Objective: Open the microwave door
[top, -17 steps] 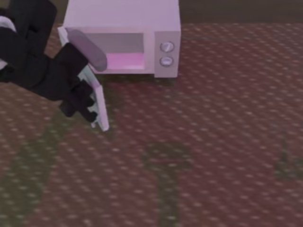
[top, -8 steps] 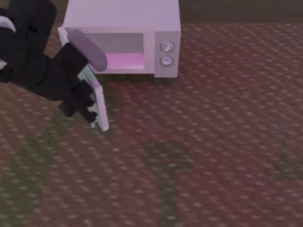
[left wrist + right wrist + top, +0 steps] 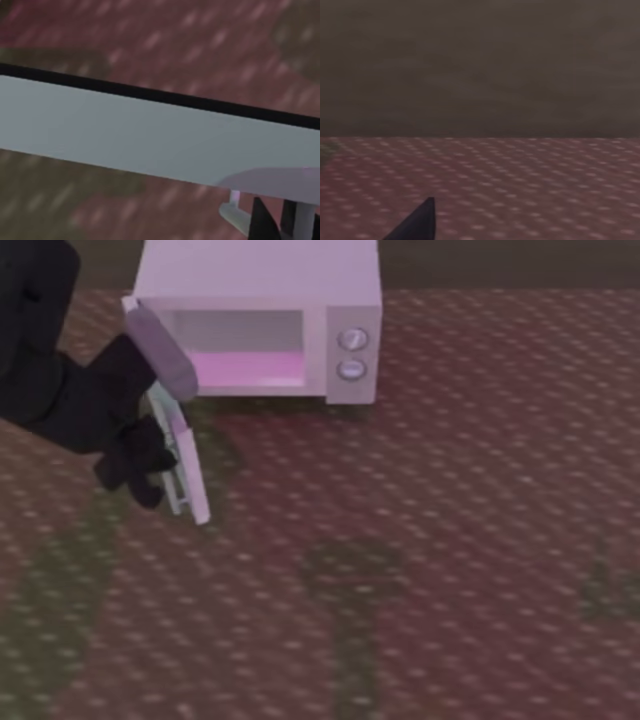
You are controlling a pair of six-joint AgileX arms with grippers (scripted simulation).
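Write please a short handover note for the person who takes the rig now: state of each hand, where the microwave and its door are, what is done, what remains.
Left hand: at the free edge of the microwave door, by the handle; whether its fingers are closed cannot be seen.
Right hand: outside the top view; only a dark tip shows in its wrist view, over bare table.
Microwave: at the table's far edge, left of centre, knobs on its right.
Done: door swung far out toward the top view's left, cavity exposed.
Left: probably little; widen the swing if needed, then withdraw the left arm.
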